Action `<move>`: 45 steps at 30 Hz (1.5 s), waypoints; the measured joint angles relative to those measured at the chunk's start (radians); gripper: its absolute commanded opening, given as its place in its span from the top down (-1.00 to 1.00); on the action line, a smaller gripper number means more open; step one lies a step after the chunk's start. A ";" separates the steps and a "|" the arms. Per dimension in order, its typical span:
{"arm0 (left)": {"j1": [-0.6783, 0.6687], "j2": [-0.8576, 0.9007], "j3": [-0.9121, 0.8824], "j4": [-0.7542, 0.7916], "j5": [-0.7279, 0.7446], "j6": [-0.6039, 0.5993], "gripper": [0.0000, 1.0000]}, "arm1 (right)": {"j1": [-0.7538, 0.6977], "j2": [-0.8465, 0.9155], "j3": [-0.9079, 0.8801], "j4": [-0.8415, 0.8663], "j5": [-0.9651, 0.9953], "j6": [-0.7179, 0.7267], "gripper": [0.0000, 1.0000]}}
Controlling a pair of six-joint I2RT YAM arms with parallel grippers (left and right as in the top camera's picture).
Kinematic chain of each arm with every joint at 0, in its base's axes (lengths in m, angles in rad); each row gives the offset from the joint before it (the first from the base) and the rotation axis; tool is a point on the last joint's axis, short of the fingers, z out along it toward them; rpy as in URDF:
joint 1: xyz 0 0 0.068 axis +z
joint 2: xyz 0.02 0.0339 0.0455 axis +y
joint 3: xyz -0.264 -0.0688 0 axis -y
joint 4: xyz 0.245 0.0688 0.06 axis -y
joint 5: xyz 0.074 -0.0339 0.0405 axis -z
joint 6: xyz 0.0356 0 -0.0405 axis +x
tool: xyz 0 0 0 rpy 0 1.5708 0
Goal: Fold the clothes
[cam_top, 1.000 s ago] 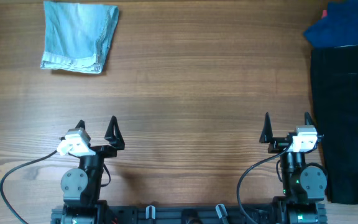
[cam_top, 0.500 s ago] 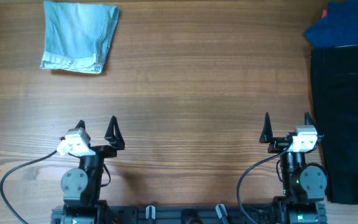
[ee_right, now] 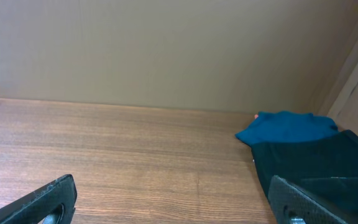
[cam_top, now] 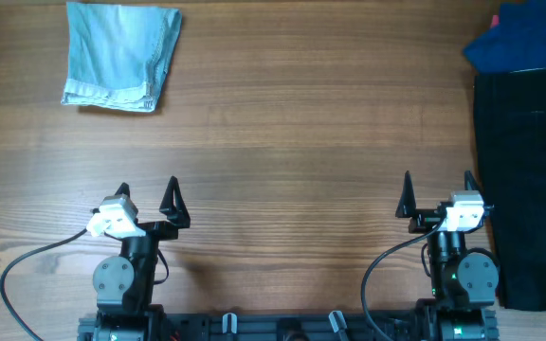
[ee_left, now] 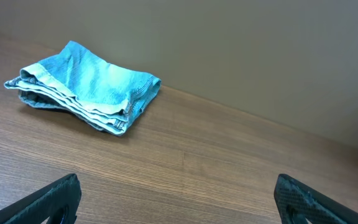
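A folded light-blue denim garment [cam_top: 121, 55] lies at the table's far left corner; it also shows in the left wrist view [ee_left: 86, 86]. A blue garment [cam_top: 522, 36] lies bunched at the far right on top of a black cloth [cam_top: 527, 180] that runs down the right edge; both show in the right wrist view, the blue garment [ee_right: 288, 127] and the black cloth [ee_right: 316, 165]. My left gripper [cam_top: 147, 192] is open and empty near the front edge at left. My right gripper [cam_top: 437, 186] is open and empty near the front at right, just left of the black cloth.
The wooden table [cam_top: 292, 142] spans the view. Cables [cam_top: 27, 265] loop from both grippers' wrists back toward the front edge. A plain wall [ee_right: 166, 50] stands behind the table's far edge.
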 measured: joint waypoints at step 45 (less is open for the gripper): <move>0.000 0.000 0.000 0.000 0.000 0.000 -1.00 | 0.000 0.000 -0.003 0.062 -0.169 0.042 -0.99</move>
